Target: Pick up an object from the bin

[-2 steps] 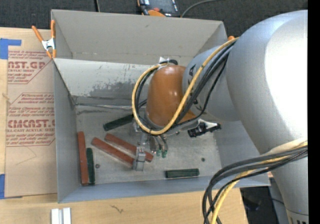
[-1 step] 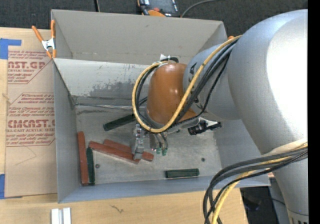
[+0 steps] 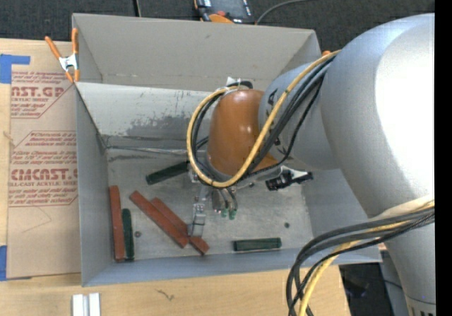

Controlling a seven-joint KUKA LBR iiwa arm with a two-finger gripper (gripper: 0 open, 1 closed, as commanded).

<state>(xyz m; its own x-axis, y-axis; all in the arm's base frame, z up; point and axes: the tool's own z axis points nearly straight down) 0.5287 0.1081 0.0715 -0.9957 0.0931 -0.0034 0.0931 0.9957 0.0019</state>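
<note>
My gripper (image 3: 212, 213) hangs below the orange cover, low over the bin's floor near the middle front. Its two fingers stand apart, open, with nothing between them. The left fingertip (image 3: 198, 220) is just above the near end of a long red-brown stick (image 3: 161, 218) that lies diagonally on the floor. A second long red-brown stick (image 3: 199, 244) lies alongside that stick, its lower end just below the fingertip. A dark green stick (image 3: 257, 243) lies flat to the right front of the gripper. Another dark green stick (image 3: 167, 174) lies to the upper left, its right end hidden under the arm.
Along the bin's left wall a red-brown stick (image 3: 114, 223) and a dark green stick (image 3: 126, 234) lie side by side. The arm and its cables cover the bin's right side.
</note>
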